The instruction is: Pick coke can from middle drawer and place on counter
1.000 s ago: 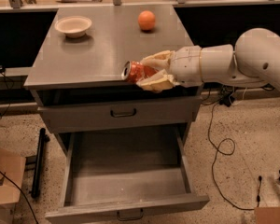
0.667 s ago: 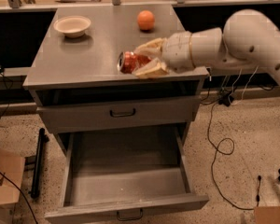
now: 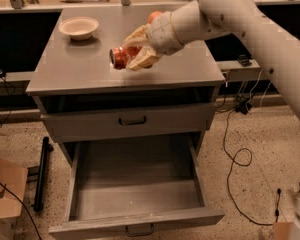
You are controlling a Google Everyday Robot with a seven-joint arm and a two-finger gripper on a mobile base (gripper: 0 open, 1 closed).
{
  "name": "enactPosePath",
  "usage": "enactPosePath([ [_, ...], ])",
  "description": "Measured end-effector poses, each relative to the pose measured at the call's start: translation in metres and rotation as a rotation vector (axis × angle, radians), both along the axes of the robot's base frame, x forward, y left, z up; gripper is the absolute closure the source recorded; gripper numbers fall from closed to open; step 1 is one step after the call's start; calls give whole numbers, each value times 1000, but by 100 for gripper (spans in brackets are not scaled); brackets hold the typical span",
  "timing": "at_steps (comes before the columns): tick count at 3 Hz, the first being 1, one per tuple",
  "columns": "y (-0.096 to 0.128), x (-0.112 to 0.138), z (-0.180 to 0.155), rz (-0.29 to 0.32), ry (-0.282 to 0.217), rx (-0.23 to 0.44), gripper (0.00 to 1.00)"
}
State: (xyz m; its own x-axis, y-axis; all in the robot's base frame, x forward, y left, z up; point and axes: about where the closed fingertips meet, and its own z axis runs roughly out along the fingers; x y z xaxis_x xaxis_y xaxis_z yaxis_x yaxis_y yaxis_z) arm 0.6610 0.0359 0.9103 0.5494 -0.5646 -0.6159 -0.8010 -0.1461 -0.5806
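Hand (image 3: 136,55) clamped on coke can (image 3: 121,58), sideways over surface (image 3: 70,66) centre; bowl (image 3: 78,28) near back-left corner; orange fruit (image 3: 153,17) half hidden behind arm (image 3: 225,9).

The coke can (image 3: 120,58) is red with white markings and a silver end. The gripper (image 3: 130,54), in the upper middle of the frame, has cream-yellow fingers (image 3: 140,60) clasped on the can. The arm (image 3: 250,29) behind it is white, with a row of small dark dots. The counter (image 3: 80,71) is plain grey and a little shiny. On it, at the upper left, is a pale cream bowl (image 3: 78,27). An orange fruit (image 3: 153,16) shows partly behind the gripper. The middle drawer (image 3: 135,191) is grey inside, and its handle (image 3: 139,229) is dark. The floor (image 3: 255,129) is beige with fine dark speckles. On it lies a black cable (image 3: 235,154). The cardboard box (image 3: 2,196) at the lower left is brown.
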Motion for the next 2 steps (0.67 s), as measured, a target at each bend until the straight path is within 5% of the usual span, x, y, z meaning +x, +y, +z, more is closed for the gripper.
enactPosePath([
  [2,26,68,-54,59,83,-85,35],
])
